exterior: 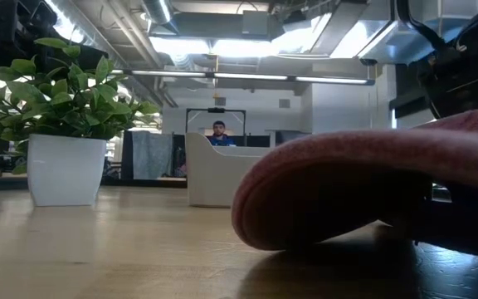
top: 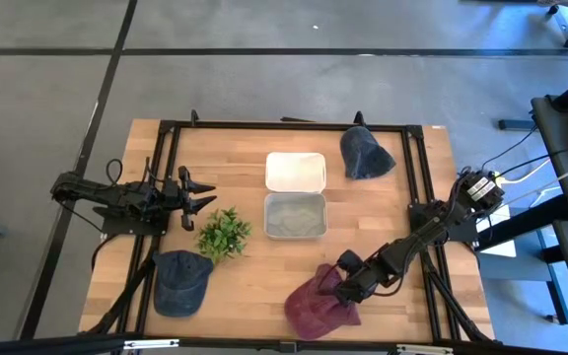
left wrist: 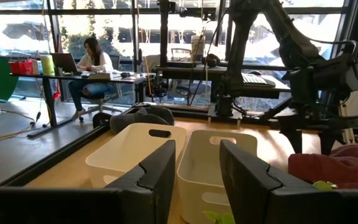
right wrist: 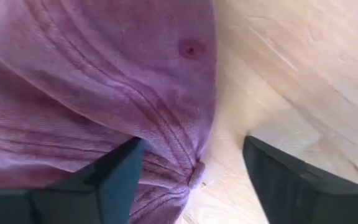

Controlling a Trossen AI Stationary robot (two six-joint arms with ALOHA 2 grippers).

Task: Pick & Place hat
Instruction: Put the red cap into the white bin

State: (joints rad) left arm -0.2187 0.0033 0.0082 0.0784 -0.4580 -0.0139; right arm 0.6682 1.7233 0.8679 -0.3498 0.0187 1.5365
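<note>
**Right hand poised over the maroon cap, grasp not yet made**

The soft maroon cloth cap (top: 320, 306) lay on the light wooden slatted surface (top: 254, 286) at its near edge, right of centre, touching nothing else that I could see. My right hand (top: 353, 281) was at the cap's right-hand side, low over the wood. In the right wrist view its two dark fingers (right wrist: 114, 180) stood apart, released, with one over the cap's stitched fabric and the other over bare wood, so the cap's edge sat between them. I judged this to be the approach step of the pick: nothing was gripped yet. The next move, as I read it, called for lowering a little so a fold of fabric sat between the fingers, then closing and lifting; cloth this limp could slip or bunch, so I would want a deep bite.

My left hand (top: 198, 195) waited at the left side of the surface, hanging above the wood with its fingers apart and empty, facing the bins.

I counted three caps: the maroon one, a blue denim cap (top: 179, 281) at the near left, and a dark navy cap (top: 365, 154) at the far right. Two white rectangular plastic bins (top: 295, 172) sat side by side at the centre, and one small green potted plant (top: 224, 234) stood just left of them.
</note>
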